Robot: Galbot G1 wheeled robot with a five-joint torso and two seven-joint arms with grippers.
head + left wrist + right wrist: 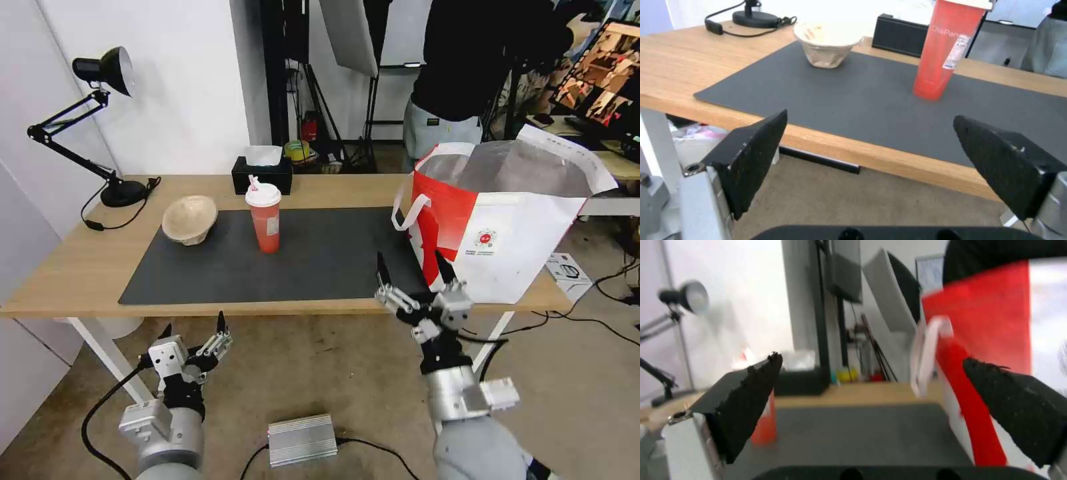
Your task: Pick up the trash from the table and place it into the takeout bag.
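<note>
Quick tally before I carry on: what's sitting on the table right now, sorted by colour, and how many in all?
Red: 1, the drink cup
Beige: 1, the pulp-fibre bowl
Black: 2, the tissue box and the desk lamp
Dark grey: 1, the mat
White and red: 1, the takeout bag
Total: 6

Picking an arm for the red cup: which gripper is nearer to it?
Left. The left gripper is in front of the table edge, closer to the cup; the right gripper sits by the bag.
</note>
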